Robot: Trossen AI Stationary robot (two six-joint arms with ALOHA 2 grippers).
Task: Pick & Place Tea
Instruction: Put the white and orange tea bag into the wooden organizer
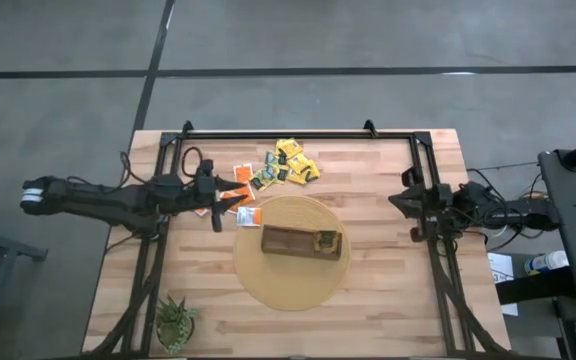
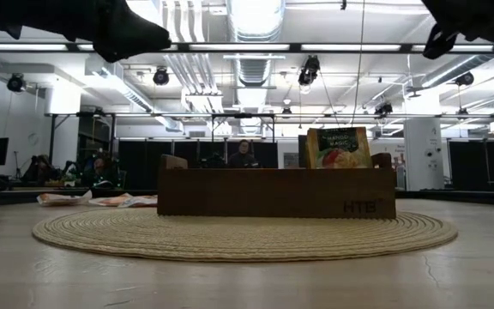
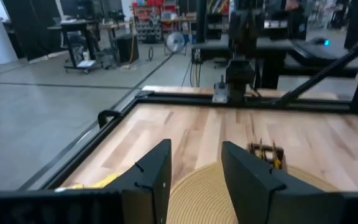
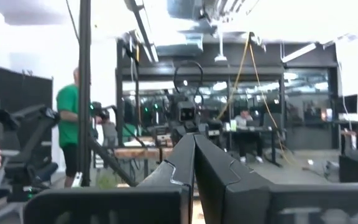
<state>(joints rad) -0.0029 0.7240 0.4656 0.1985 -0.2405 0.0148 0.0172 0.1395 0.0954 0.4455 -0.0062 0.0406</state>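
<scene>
Tea sachets lie flat on the table at its far left: orange ones, yellow ones, dark green ones. One sachet stands upright in the right end of the long brown box, which rests on a round woven mat. My left gripper hovers open above the orange sachets by the mat's left rim, pointing level toward the right edge, with nothing between its fingers. My right gripper is shut and empty at the table's right edge, tilted a little upward.
A small potted plant stands at the near left corner. Black frame rails run along the far edge and both sides. Beyond the table a person in a green shirt stands in the room.
</scene>
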